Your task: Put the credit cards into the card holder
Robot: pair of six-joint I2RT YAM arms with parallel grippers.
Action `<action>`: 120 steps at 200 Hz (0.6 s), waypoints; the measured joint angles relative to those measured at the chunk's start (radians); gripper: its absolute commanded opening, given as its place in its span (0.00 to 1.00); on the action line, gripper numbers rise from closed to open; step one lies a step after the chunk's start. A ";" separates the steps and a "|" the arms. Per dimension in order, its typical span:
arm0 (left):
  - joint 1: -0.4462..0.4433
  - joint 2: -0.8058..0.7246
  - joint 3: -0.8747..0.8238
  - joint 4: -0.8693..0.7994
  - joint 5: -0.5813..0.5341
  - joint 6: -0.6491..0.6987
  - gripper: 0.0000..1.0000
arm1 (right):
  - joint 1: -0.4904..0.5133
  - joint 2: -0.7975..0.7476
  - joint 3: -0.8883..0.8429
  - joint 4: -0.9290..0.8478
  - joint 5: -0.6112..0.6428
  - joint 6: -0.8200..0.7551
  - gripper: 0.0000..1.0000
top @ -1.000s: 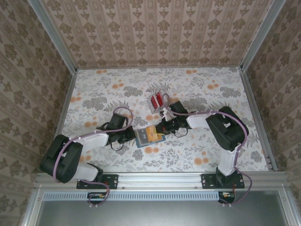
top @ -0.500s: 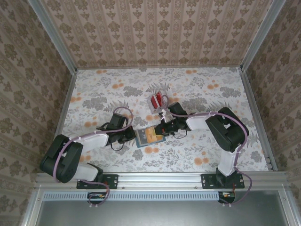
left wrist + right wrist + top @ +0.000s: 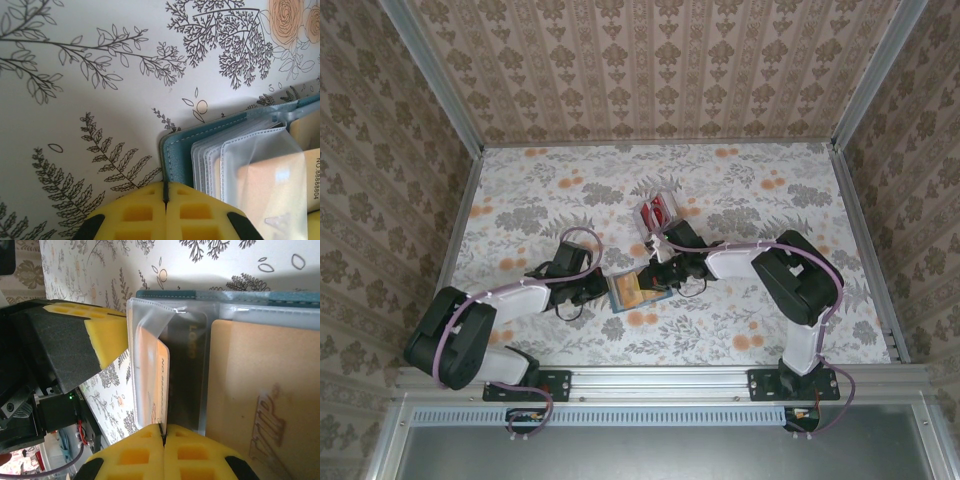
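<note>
The teal card holder (image 3: 625, 293) lies open on the table between the two arms, with clear sleeves (image 3: 250, 160) fanned over its inner face. My left gripper (image 3: 165, 194) is shut on the edge of its teal cover (image 3: 177, 155), at the wallet's left side (image 3: 601, 288). My right gripper (image 3: 163, 430) is shut on the edge of a pale orange credit card (image 3: 152, 382) with a printed number. That card stands partly inside a clear sleeve (image 3: 187, 355), beside a tan pocket (image 3: 260, 390). More red credit cards (image 3: 657, 211) lie stacked behind the right arm.
The left gripper's yellow finger (image 3: 106, 337) sits close to the sleeve on the far side. The floral tabletop (image 3: 540, 200) is ringed by a metal frame (image 3: 470, 190) and patterned walls. Both arm bases are bolted to the near rail (image 3: 650, 380).
My right gripper has moved left, carrying the card over the card holder and into a sleeve. The left gripper has stayed on the cover edge.
</note>
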 measured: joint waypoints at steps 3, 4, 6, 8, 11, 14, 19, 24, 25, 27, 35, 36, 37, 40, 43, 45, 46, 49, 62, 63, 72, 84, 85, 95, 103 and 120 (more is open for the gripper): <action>0.000 0.000 0.000 0.000 0.000 0.000 0.04 | 0.000 0.000 0.000 0.000 0.001 0.000 0.02; 0.000 0.000 0.000 0.000 0.000 0.000 0.04 | 0.000 0.000 0.000 0.000 0.001 0.000 0.02; 0.000 0.000 0.000 0.000 0.000 0.000 0.04 | -0.001 0.000 0.000 0.000 0.003 0.002 0.02; 0.000 0.000 0.000 0.000 0.000 0.000 0.04 | -0.002 0.000 0.000 0.000 0.003 0.003 0.02; 0.000 0.000 0.000 0.000 0.000 0.000 0.04 | -0.003 0.000 0.000 0.001 0.003 0.003 0.02; 0.000 -0.001 0.000 0.000 0.000 0.000 0.04 | -0.004 0.000 0.000 0.001 0.004 0.006 0.02; 0.000 -0.001 0.000 0.000 0.000 0.000 0.04 | -0.007 0.000 -0.001 0.002 0.005 0.009 0.02; 0.000 -0.001 0.000 0.000 0.000 0.000 0.04 | -0.010 0.000 -0.001 0.003 0.006 0.011 0.02; 0.000 -0.001 0.000 0.000 0.000 0.000 0.04 | -0.011 0.000 -0.001 0.003 0.006 0.011 0.02; 0.000 -0.001 0.000 0.000 0.000 0.000 0.04 | -0.013 0.000 -0.002 0.004 0.006 0.014 0.02; 0.000 -0.001 0.000 0.000 0.000 0.000 0.04 | -0.020 0.000 -0.003 0.006 0.007 0.018 0.02; 0.000 -0.001 0.000 0.000 0.000 0.000 0.04 | -0.021 0.000 -0.003 0.006 0.007 0.018 0.02; 0.000 -0.001 0.000 0.000 0.000 0.000 0.04 | -0.022 0.000 -0.004 0.006 0.007 0.018 0.02; 0.000 -0.001 0.000 0.000 0.000 0.000 0.04 | -0.024 0.000 -0.005 0.008 0.007 0.018 0.02; 0.000 -0.001 0.000 0.000 0.000 0.000 0.04 | -0.027 0.000 -0.005 0.008 0.007 0.018 0.02; 0.000 -0.001 0.000 0.000 0.000 0.000 0.04 | -0.029 0.000 -0.006 0.008 0.007 0.019 0.02; 0.000 -0.001 0.000 0.000 0.000 0.000 0.04 | -0.029 0.000 -0.006 0.008 0.007 0.019 0.02; 0.000 -0.001 0.000 0.000 0.000 0.000 0.04 | -0.031 -0.001 -0.007 0.009 0.007 0.020 0.02; 0.000 -0.001 0.000 0.000 0.000 0.000 0.04 | -0.038 -0.002 -0.009 0.009 0.007 0.021 0.02; 0.000 -0.001 0.000 0.000 0.000 0.000 0.04 | -0.038 -0.002 -0.009 0.009 0.007 0.021 0.02; 0.000 -0.001 0.000 0.000 0.000 0.000 0.04 | -0.038 -0.001 -0.009 0.012 0.006 0.022 0.02; 0.000 -0.001 0.000 0.000 0.000 0.000 0.04 | -0.038 -0.001 -0.009 0.016 0.006 0.025 0.03; 0.000 -0.001 0.000 0.000 0.000 0.000 0.04 | -0.038 -0.001 -0.009 0.017 0.006 0.026 0.03; 0.000 -0.001 0.000 0.000 0.000 0.000 0.03 | -0.033 0.002 -0.008 0.023 0.006 0.031 0.02; 0.000 -0.001 0.000 0.000 0.000 0.000 0.03 | -0.029 0.006 -0.003 0.024 0.006 0.037 0.02; 0.000 -0.001 0.000 0.000 0.000 0.000 0.03 | -0.018 0.020 0.011 0.032 0.006 0.045 0.02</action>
